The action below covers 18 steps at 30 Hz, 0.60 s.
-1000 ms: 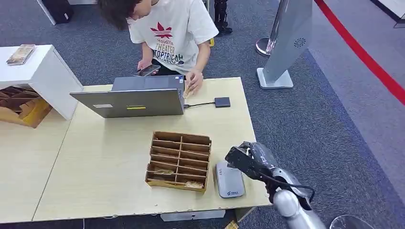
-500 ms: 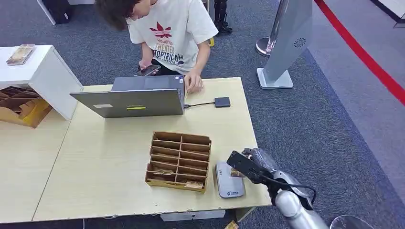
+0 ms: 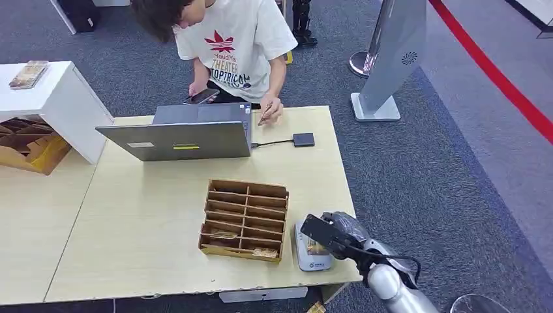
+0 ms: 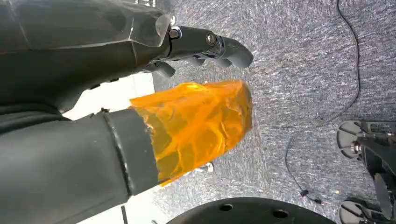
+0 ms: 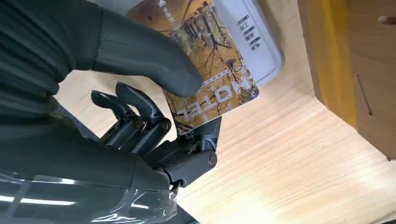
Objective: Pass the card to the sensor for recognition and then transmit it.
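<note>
My right hand [image 3: 336,235] pinches a card [image 5: 210,70] with an autumn-trees picture between thumb and fingers. It holds the card low over the grey sensor pad [image 3: 309,253], which lies near the table's front edge, right of the wooden divider box [image 3: 244,220]. In the head view the card [image 3: 315,247] peeks out under the hand, above the pad. The right wrist view shows the pad [image 5: 254,39] partly covered by the card; whether they touch I cannot tell. My left hand [image 4: 196,84] hangs over grey carpet, its thumb wrapped in orange film, fingers open with nothing in them.
A person [image 3: 228,45] sits behind the table at an open laptop [image 3: 179,134], holding a phone and a small item. A dark hub [image 3: 303,139] on a cable lies beside the laptop. A white cabinet [image 3: 52,98] stands at the left; the table edge [image 3: 195,290] runs near the pad.
My right hand has moved left and down with the card, from beside the pad to over it. The person's hand has lifted from the table by the laptop.
</note>
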Motion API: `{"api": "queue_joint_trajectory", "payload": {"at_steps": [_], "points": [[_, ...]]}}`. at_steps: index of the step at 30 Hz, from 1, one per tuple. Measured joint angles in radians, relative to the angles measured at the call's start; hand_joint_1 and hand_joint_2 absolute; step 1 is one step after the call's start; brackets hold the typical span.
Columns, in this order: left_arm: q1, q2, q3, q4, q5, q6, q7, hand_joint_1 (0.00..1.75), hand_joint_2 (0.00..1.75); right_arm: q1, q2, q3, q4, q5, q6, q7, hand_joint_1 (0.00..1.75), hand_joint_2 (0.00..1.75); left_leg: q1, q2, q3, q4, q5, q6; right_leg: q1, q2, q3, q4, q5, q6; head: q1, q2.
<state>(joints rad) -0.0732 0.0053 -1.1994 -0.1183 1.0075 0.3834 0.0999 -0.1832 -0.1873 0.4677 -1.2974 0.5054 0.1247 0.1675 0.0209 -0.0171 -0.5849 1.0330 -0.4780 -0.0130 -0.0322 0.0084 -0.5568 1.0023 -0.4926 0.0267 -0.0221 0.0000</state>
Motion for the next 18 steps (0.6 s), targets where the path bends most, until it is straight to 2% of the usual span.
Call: {"api": "queue_joint_trajectory", "payload": {"at_steps": [18], "points": [[0.001,0.000,0.000,0.000,0.034,0.000,-0.006,0.00,0.00,-0.004,0.001,0.022,0.016,-0.010,-0.008,0.008,1.75,1.75,0.000,0.000,0.000,0.000,0.000,0.000,0.000,0.000,0.000,0.000,0.000,0.000,0.000,0.000]]}}
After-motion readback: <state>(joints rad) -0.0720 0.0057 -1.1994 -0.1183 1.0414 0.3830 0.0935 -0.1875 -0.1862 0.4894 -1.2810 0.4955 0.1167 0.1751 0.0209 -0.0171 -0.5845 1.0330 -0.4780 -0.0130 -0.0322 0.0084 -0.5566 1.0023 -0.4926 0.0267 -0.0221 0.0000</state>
